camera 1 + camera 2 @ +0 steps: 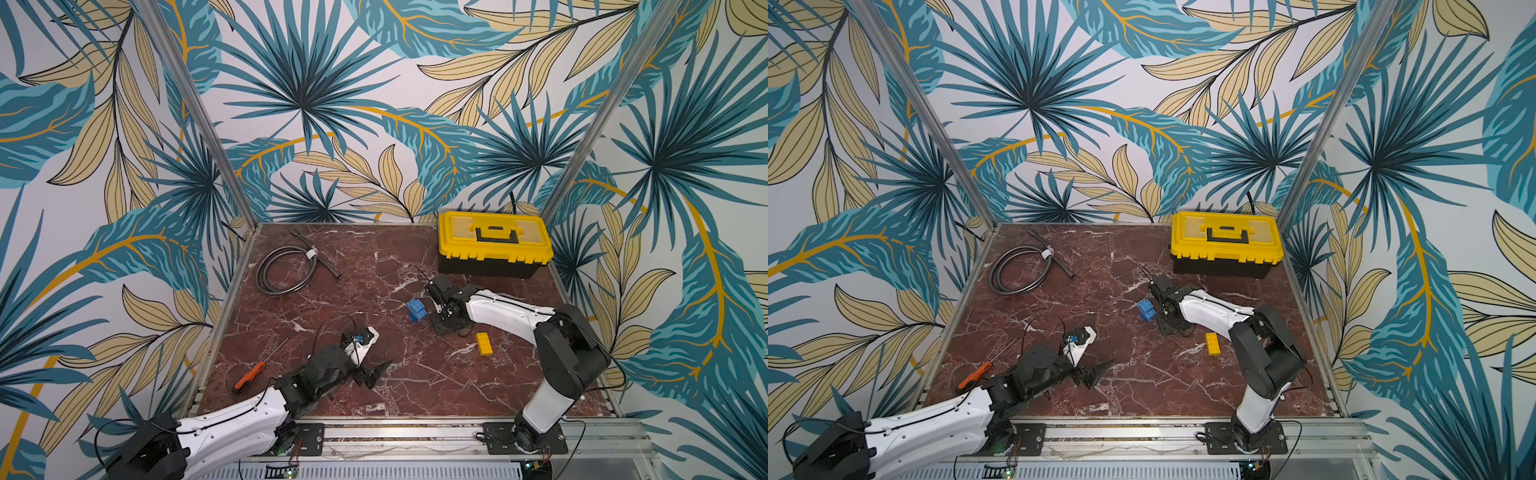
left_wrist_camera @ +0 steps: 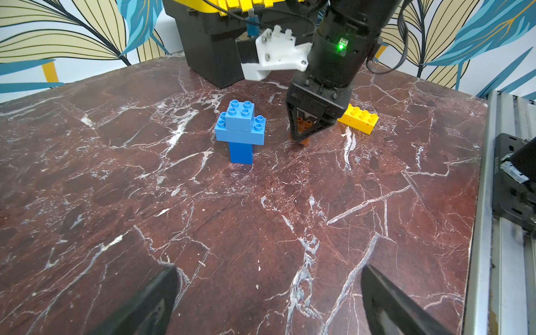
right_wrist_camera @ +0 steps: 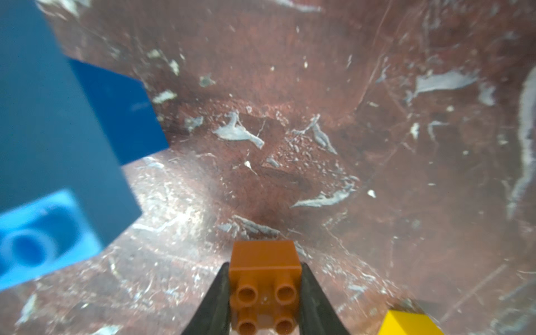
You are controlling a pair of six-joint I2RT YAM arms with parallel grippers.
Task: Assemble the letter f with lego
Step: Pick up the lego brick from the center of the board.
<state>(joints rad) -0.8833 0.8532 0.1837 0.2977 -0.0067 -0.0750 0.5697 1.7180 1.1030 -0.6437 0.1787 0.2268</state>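
Note:
A blue lego stack [image 1: 417,309] [image 1: 1147,309] stands upright mid-table: a dark blue stem, a wider light blue bar and a squarish light blue brick [image 2: 240,116] on top. Just right of it my right gripper [image 2: 300,137] [image 3: 264,265] points down at the table, both fingers pressed against the sides of a squarish orange brick [image 3: 265,278] [image 2: 304,124]; the arm hides this brick in both top views. A long yellow brick [image 1: 484,343] [image 2: 359,117] lies flat nearer the front right. My left gripper [image 1: 380,372] [image 2: 268,271] hovers open and empty, left of the bricks and nearer the front.
A yellow-and-black toolbox [image 1: 494,245] stands at the back right, close behind the right arm. A coiled black hose [image 1: 286,266] lies at the back left. An orange-handled screwdriver [image 1: 249,374] lies by the left arm. An aluminium rail [image 1: 415,436] runs along the front edge.

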